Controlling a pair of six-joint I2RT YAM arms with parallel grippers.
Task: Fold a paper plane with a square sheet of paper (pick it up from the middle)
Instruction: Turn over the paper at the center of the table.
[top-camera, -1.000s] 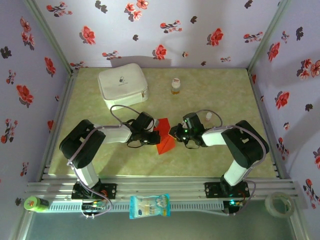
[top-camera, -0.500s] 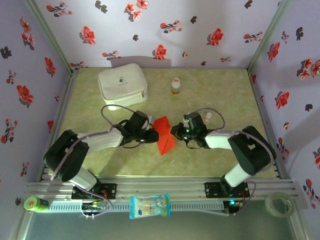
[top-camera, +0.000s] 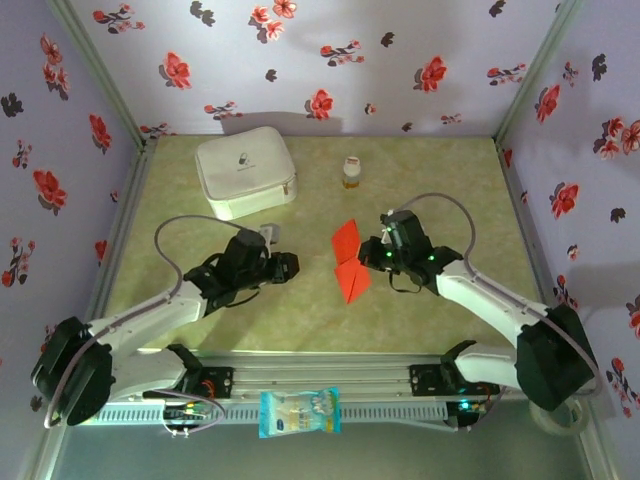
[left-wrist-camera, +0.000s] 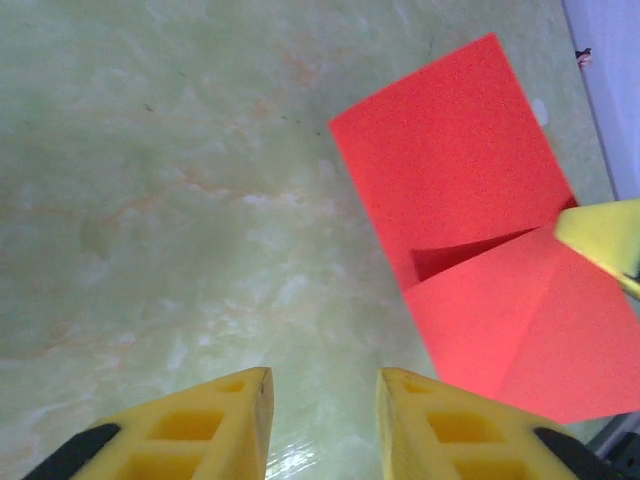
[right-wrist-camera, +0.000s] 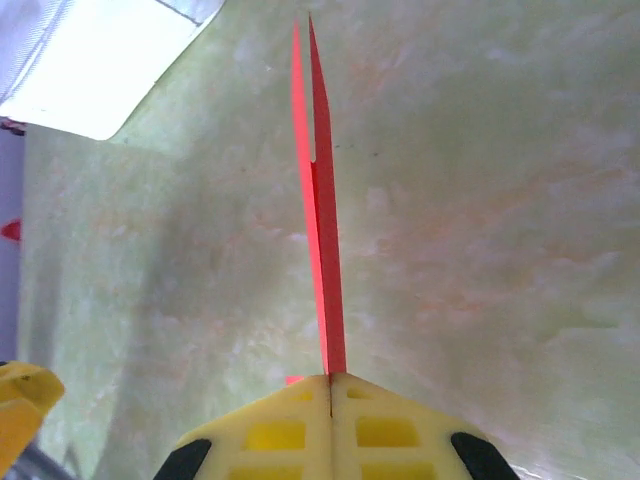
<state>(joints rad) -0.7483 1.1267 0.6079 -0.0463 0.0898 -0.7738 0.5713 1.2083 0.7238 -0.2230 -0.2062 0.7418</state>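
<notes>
The red square sheet of paper (top-camera: 348, 258) is folded into layers and lifted off the table near the middle. My right gripper (top-camera: 370, 256) is shut on its right side. In the right wrist view the sheet (right-wrist-camera: 322, 250) runs edge-on straight out from my shut right gripper (right-wrist-camera: 330, 384). My left gripper (top-camera: 290, 267) sits to the left of the paper, apart from it. In the left wrist view my left gripper (left-wrist-camera: 322, 385) is open over bare table, and the folded sheet (left-wrist-camera: 470, 200) lies ahead to the right, with a right fingertip (left-wrist-camera: 600, 240) on its edge.
A white zip case (top-camera: 245, 172) stands at the back left and a small bottle (top-camera: 350, 172) at the back centre. A blue-and-white snack packet (top-camera: 299, 412), a green object (top-camera: 68, 407) and a tape roll (top-camera: 555, 408) lie along the front rail.
My left gripper has opened, let go of the paper and drawn back to the left. My right gripper has shut on the sheet and carried it slightly right and back.
</notes>
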